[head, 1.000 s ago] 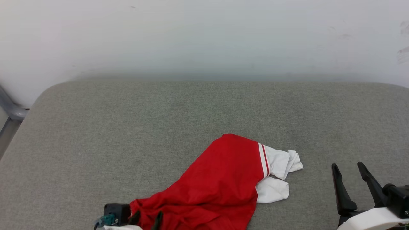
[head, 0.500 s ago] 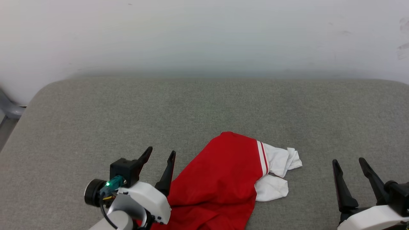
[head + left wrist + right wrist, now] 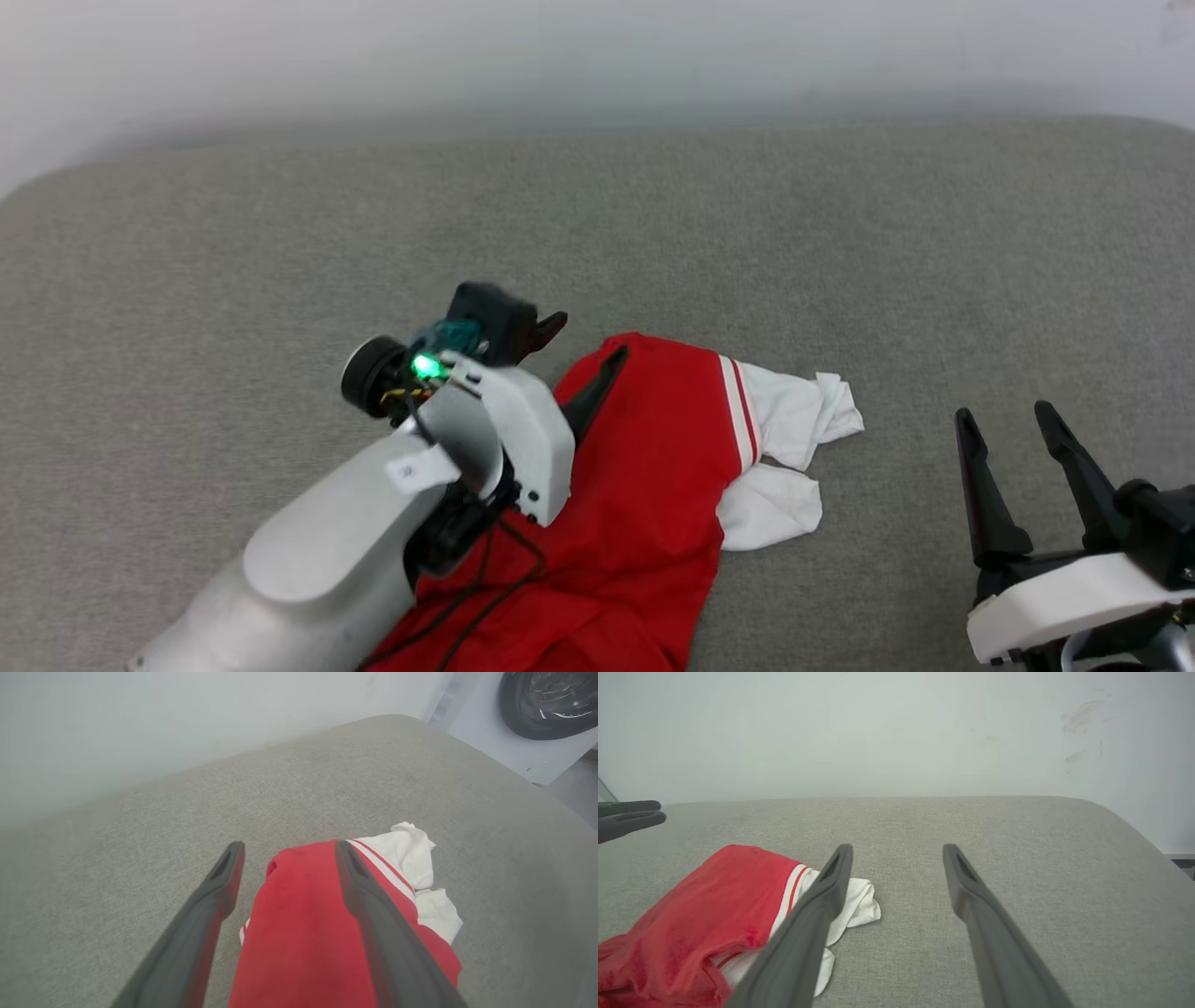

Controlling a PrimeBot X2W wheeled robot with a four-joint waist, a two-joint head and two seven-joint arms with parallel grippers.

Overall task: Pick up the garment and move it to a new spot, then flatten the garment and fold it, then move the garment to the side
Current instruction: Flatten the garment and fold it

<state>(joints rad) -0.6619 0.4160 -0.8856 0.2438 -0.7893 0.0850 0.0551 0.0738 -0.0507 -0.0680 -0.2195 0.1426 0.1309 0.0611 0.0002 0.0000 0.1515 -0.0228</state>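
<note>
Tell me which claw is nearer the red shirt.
Left. The left claw is open over the far edge of the shirt; the right claw, also open, sits off to the shirt's right, not touching it.

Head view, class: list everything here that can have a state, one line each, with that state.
Shirt: crumpled in a heap on the cushion, unfolded, not held.
Left gripper: open, empty, poised at the shirt's far end.
Right gripper: open, empty, over bare cushion beside the shirt.
</note>
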